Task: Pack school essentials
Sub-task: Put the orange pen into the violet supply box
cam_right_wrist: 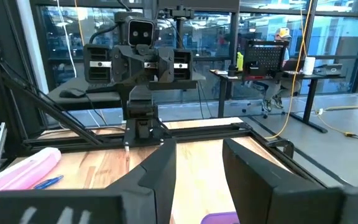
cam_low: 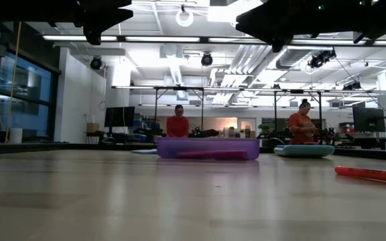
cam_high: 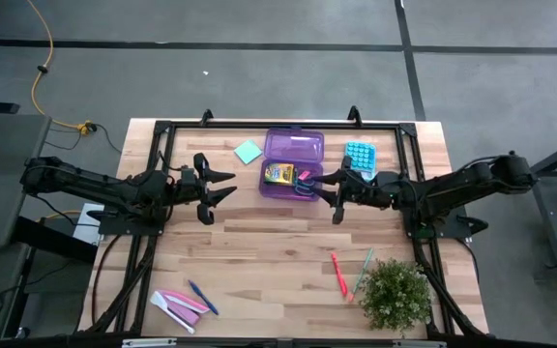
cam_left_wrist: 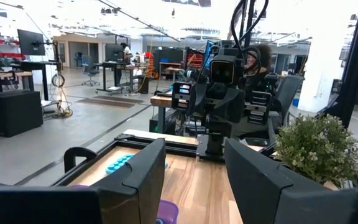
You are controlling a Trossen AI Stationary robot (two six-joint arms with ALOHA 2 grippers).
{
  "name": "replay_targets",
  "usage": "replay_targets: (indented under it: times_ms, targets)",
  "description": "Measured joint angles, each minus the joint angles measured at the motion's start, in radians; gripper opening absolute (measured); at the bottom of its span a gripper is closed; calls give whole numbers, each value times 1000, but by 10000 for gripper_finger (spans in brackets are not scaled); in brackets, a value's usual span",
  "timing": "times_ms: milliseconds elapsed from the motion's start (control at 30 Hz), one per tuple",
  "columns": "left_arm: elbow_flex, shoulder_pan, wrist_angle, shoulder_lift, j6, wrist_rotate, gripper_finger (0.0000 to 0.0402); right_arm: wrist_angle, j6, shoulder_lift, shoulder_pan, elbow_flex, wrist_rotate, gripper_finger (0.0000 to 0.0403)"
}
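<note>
A purple pencil box [cam_high: 294,150] stands open on the table's far middle. Inside lie the yellow crayon box [cam_high: 278,174], the tiny pink eraser [cam_high: 305,175] and the blue-handled scissors [cam_high: 306,186]. The green sticky-note pad [cam_high: 249,152] lies flat left of the box. The orange-red pen [cam_high: 338,274] and green pen [cam_high: 363,271] lie near the right front, the blue pen [cam_high: 202,297] near the left front. My left gripper [cam_high: 228,186] hangs open left of the box, and my right gripper [cam_high: 323,189] hangs open at the box's right side. Both are held high, level, facing each other.
A light-blue buttoned pad [cam_high: 359,155] lies right of the box, under my right arm. A pink and white stapler lies at the near left beside the blue pen. A small potted plant [cam_high: 395,295] stands at the near right. Bare wood [cam_high: 269,251] spans the middle.
</note>
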Motion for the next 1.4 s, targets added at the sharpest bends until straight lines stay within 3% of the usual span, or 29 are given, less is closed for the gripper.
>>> replay_targets:
  times_ms: [300, 667, 767, 867, 967, 1067, 1267, 1400]
  targets:
    - [0, -1, 0, 0, -18, 9, 156, -14, -13, 0, 0, 1, 0, 124]
    - [0, -4, -1, 0, -53, 9, 156, -49, 143, 1, 3, 19, 11, 124]
    - [0, -4, -1, 0, -58, 9, 156, -283, 200, 2, 25, 128, 15, 124]
    - [0, -3, -3, 0, -58, 9, 156, -659, 303, 37, 74, 288, 48, 124]
    - [0, -3, -18, 0, -58, 9, 156, -1025, 511, 102, 137, 429, 45, 124]
    - [0, -3, -23, 0, -68, 8, 156, -1327, 767, 176, 225, 549, -38, 124]
    - [0, -3, -24, 0, -127, 8, 156, -1657, 1184, 361, 411, 728, -91, 124]
    - [0, -3, -24, 0, -171, 8, 156, -1709, 1314, 499, 478, 786, -110, 124]
